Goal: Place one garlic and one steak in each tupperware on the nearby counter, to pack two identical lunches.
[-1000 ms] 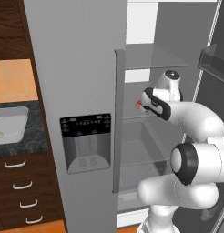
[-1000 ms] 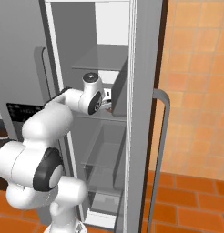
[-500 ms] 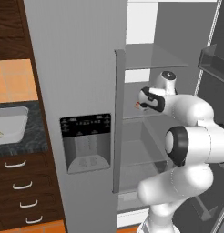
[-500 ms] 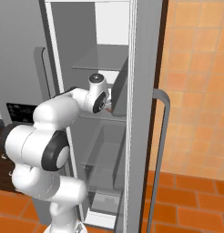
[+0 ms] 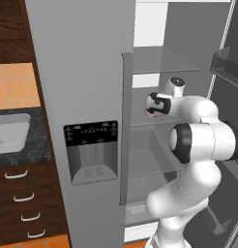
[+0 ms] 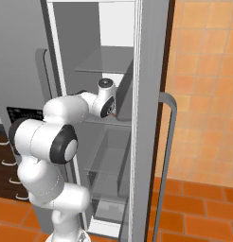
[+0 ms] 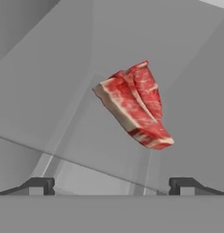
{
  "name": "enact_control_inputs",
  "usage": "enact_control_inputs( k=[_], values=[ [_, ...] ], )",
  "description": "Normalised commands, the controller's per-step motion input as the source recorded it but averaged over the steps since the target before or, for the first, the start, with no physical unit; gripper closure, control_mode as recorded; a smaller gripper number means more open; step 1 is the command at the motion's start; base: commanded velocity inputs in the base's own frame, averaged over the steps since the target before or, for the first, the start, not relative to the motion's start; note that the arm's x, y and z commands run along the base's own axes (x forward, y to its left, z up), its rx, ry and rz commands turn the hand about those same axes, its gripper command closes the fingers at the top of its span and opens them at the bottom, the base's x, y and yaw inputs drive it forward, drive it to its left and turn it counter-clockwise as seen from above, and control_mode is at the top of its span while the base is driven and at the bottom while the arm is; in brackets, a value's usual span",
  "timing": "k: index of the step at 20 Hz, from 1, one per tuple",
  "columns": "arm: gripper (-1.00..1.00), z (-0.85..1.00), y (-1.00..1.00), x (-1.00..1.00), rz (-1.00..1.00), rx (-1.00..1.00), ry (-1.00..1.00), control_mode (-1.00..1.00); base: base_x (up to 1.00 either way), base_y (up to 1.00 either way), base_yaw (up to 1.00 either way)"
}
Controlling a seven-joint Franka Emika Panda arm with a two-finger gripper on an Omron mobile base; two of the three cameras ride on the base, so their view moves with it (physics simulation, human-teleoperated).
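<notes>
While the arm is reaching into the open refrigerator (image 5: 92,72), the gripper (image 7: 111,184) is standing fully released, its two dark fingertips (image 7: 38,185) spread wide apart and grasping nothing. Ahead of the fingertips in the hand view, a steak (image 7: 134,110), red with whitish fat streaks and a pale edge, is lying on a grey glass shelf (image 7: 77,132) inside the refrigerator, apart from both tips. A red speck of the steak (image 5: 146,112) is showing just beside the hand in the left base view, at the level of the middle shelf. Grey shelves are stacking above and below the hand, and the refrigerator door (image 6: 151,118) is standing open on the arm's right, carrying a curved grey handle (image 6: 169,156). To the left, the closed door is displaying a dark dispenser panel (image 5: 91,152). Beyond it, the black speckled counter (image 5: 36,145) is bearing a pale tupperware (image 5: 9,138) over dark brown cabinets (image 5: 24,208) with curved silver handles. Orange tiles are covering the wall (image 6: 203,71) and the floor (image 6: 199,212).
</notes>
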Motion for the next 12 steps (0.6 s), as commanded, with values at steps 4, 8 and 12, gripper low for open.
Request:
enact_control_inputs(
  k=[4,8,12],
  values=[
    [-1.00,-0.15,-0.05,0.28,0.00,0.00,0.00,-1.00,0.00,0.00,0.00],
    [-1.00,-0.16,0.00,0.27,0.00,0.00,0.00,-1.00,0.00,0.00,0.00],
    [-1.00,-0.11,0.00,0.25,0.01,0.00,0.00,-1.00,0.00,0.00,0.00]
  ],
)
